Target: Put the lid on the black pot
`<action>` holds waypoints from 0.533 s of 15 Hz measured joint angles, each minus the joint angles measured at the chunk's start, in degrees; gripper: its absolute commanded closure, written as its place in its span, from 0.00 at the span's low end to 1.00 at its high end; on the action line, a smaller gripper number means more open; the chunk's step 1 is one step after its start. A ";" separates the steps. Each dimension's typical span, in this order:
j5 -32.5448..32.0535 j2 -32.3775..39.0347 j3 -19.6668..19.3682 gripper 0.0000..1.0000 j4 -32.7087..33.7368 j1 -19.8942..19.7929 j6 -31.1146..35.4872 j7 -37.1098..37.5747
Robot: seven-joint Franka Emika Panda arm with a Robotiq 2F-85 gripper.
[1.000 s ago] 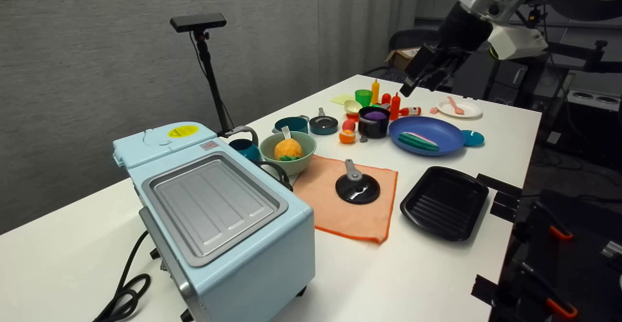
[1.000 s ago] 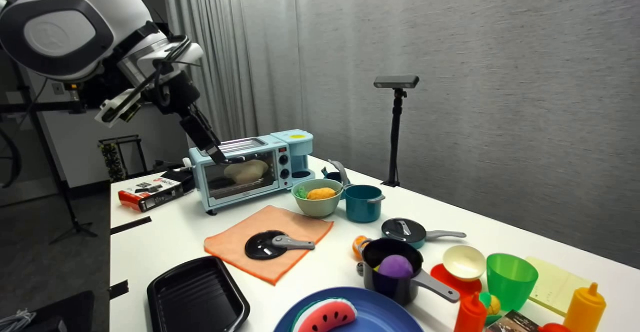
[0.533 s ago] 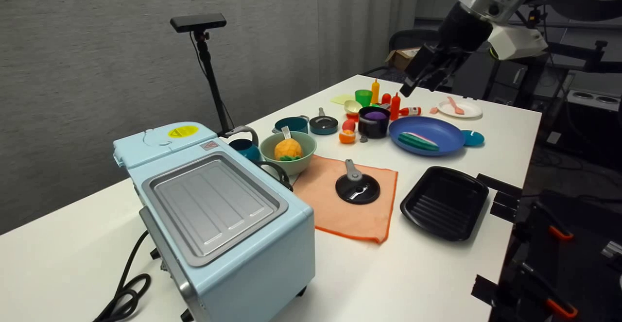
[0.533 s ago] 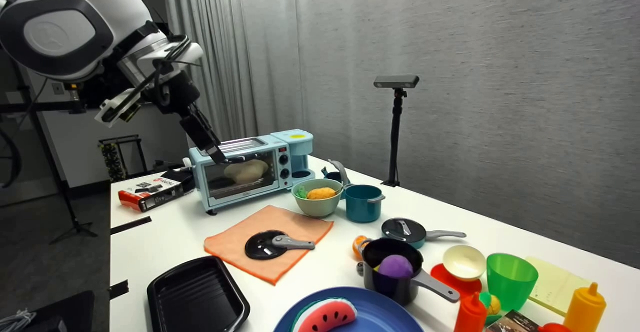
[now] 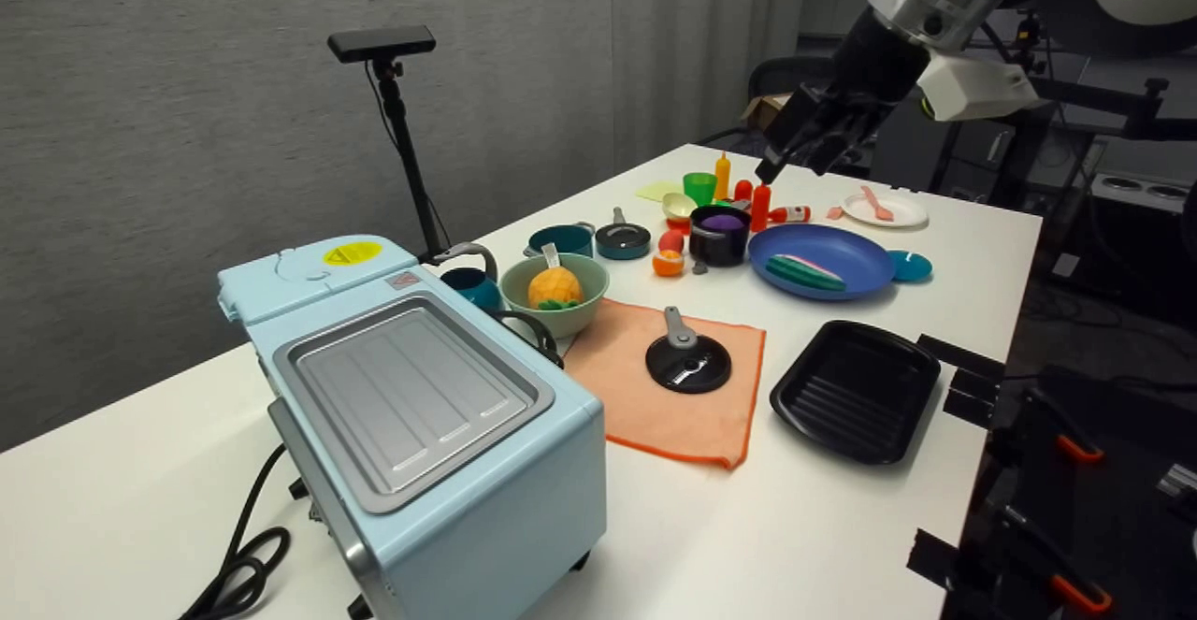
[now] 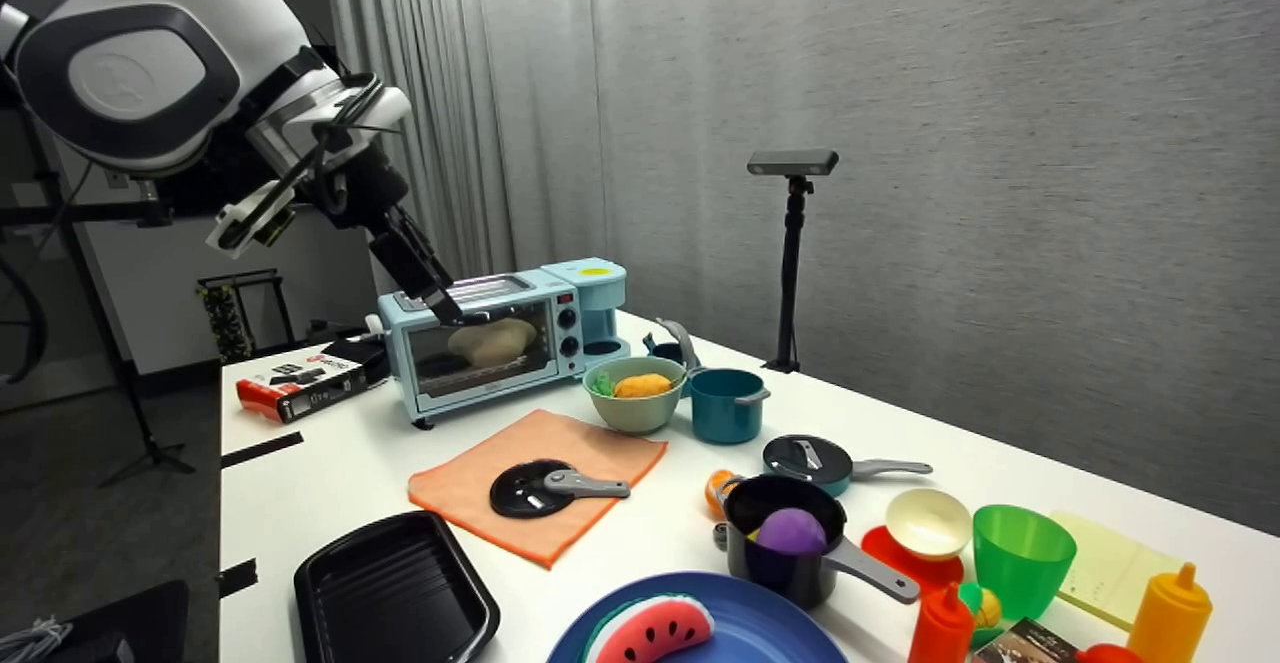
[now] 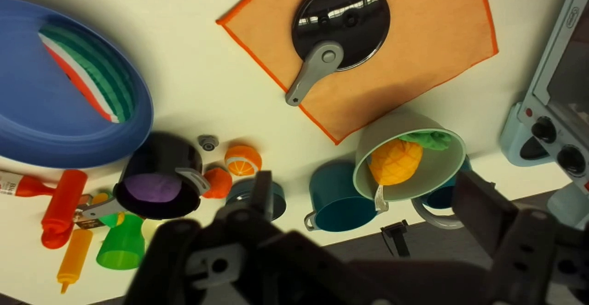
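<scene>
Well, my tool (image 7: 370, 199) hangs with its fingers (image 7: 482, 215) spread apart, holding nothing; the lid (image 7: 343, 22) lies on the orange cloth (image 7: 430, 33), upper middle of the wrist view. I should straddle the lid's grey handle (image 7: 315, 72), lift it level, then centre it over the black pot (image 7: 163, 153), lower left, where the purple thing (image 7: 154, 187) might block it.

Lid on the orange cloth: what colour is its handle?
Grey lid handle, clearest in the wrist view.
</scene>
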 measured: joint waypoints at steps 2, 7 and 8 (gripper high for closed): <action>-1.44 2.08 1.22 0.00 0.79 -0.53 1.80 2.35; -4.42 9.32 2.68 0.00 4.35 -1.46 2.07 6.99; -4.44 11.09 2.57 0.00 5.49 -1.46 1.81 7.01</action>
